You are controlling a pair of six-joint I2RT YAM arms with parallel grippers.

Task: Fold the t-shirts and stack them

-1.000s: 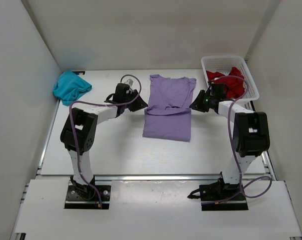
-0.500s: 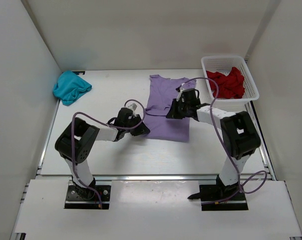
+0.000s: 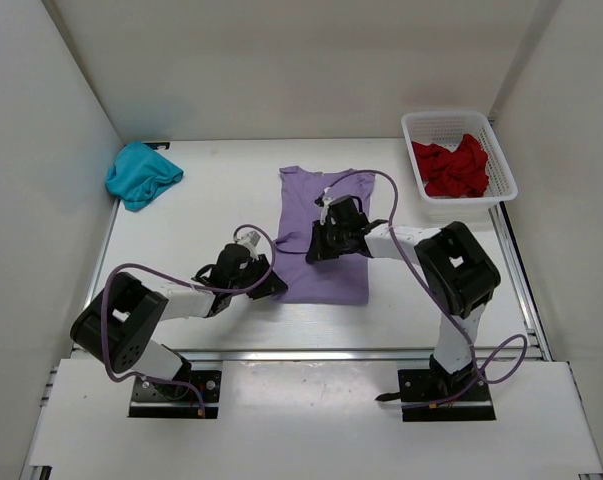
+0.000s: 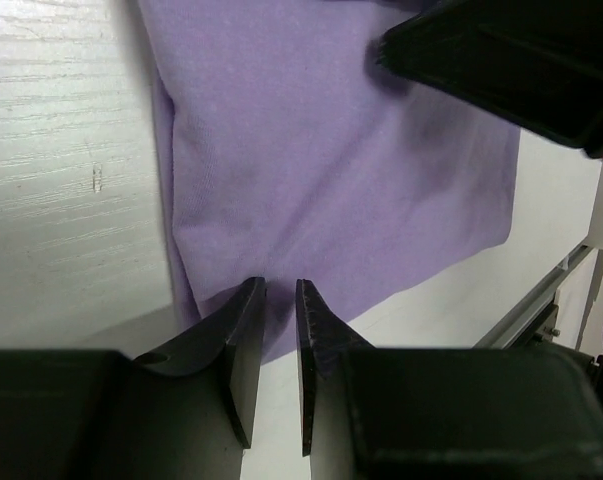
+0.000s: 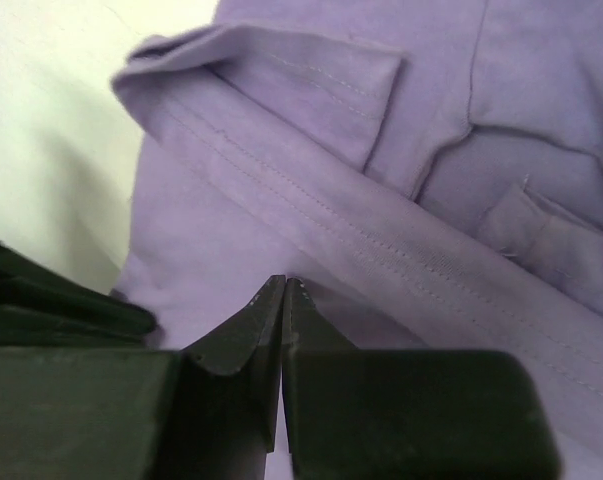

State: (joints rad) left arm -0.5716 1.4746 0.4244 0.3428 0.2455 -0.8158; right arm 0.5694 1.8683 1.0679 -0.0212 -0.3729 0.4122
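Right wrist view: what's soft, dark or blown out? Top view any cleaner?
Right wrist: the right pincer is near-black and soft, the purple shirt seams are sharp, the table is washed out to a pale yellow. Top: evenly lit and sharp, with only faint shadows under the arms.

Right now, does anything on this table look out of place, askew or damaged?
Nothing looks spilled or damaged. The purple shirt lies half folded, its edges uneven. The teal shirt sits crumpled in the far left corner, and the red shirt is heaped in the basket.
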